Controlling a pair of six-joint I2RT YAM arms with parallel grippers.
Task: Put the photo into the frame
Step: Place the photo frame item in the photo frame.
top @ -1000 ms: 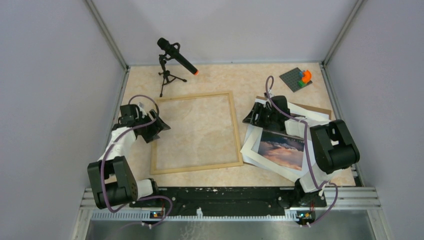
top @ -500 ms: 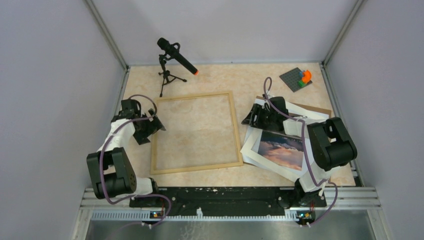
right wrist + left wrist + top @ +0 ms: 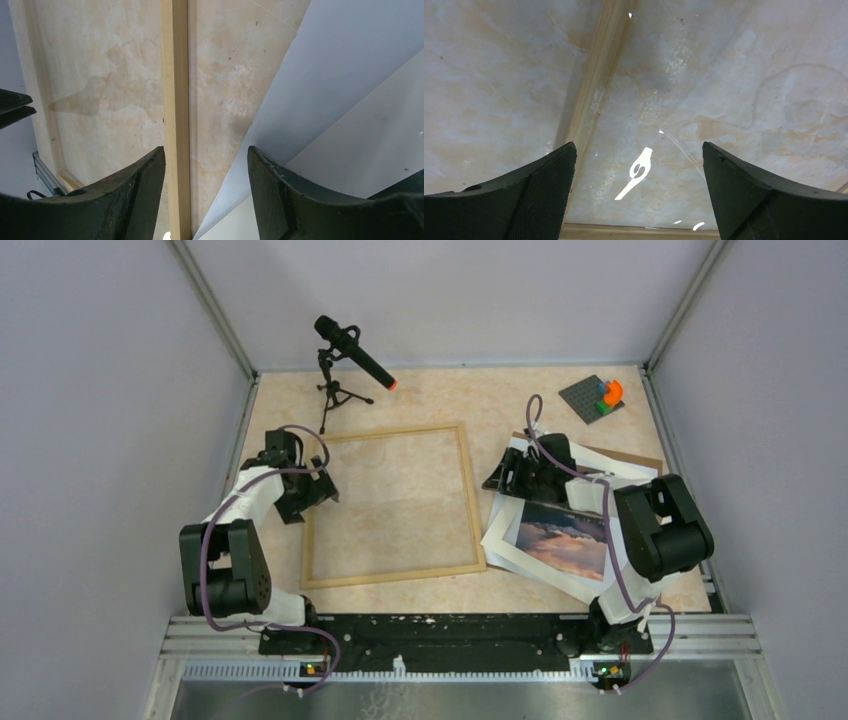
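Though nearby, photo (image 3: 565, 540) outside frame (image 3: 395, 574).

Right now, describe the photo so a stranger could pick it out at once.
Find the big light wooden frame lying mid-table, then look just right of it to the pile of sheets under the right arm. The photo lies on that pile: the only printed sheet, orange-pink sunset clouds, where its neighbours are blank white or plain brown.

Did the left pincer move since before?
Yes. The left pincer moved a little lower, toward the table.
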